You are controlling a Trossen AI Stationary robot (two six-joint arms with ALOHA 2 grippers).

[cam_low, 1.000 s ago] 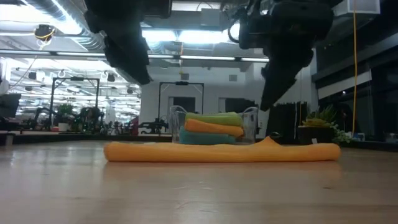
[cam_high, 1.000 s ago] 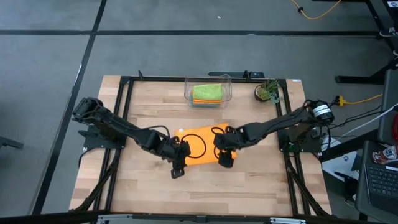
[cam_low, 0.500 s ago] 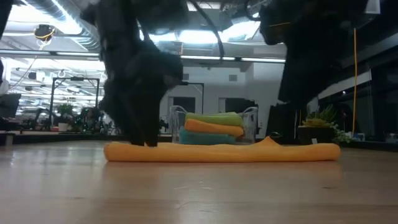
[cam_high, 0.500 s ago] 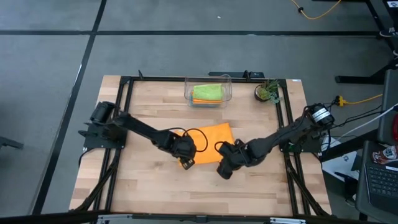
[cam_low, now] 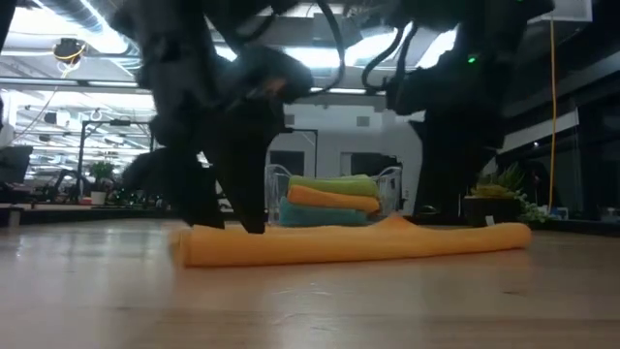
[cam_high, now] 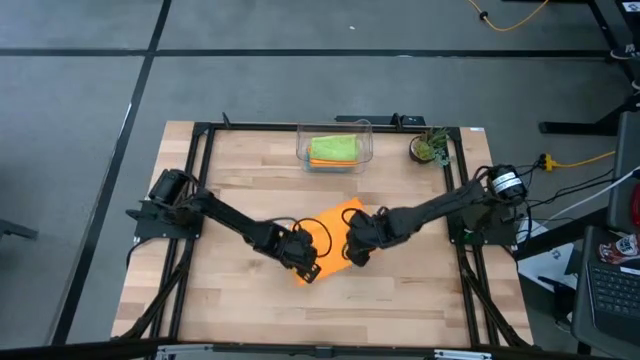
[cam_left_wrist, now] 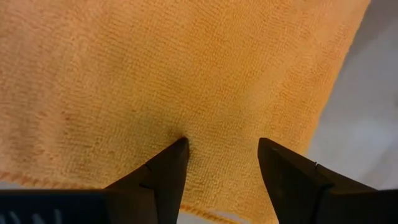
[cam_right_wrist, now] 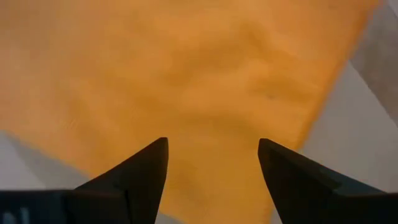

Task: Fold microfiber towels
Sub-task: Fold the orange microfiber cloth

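Observation:
One orange microfiber towel [cam_high: 340, 218] lies flat on the wooden table, slightly askew; in the low view it shows as a long low strip [cam_low: 358, 242]. My left gripper [cam_high: 306, 266] stands open on the towel's near left corner, pointing steeply down. My right gripper [cam_high: 354, 254] is open over the towel's near right part [cam_right_wrist: 186, 74]; I cannot tell whether it touches the cloth. Three more towels, green over orange over teal [cam_low: 329, 199], lie stacked in a clear bin [cam_high: 366, 130]. My left gripper [cam_left_wrist: 222, 146] comes from above, slanting, with its fingers spread. One fingertip [cam_left_wrist: 177, 152] dents the towel's top surface [cam_left_wrist: 186, 127] close to the near edge. The towel stays flat on the table, with nothing pinched.
The clear bin stands at the table's far middle. A small potted plant [cam_high: 430, 147] sits at the far right. A black frame [cam_high: 200, 200] runs round the table. Bare wood [cam_high: 400, 300] lies on the near side of the towel.
Both grippers have come down, the left onto the orange towel's near edge and the right either onto the cloth or just over it, and rolled about their wrists; their finger gaps look the same. In the low view the towel's left end has slid a little toward the right, while the rest has stayed flat.

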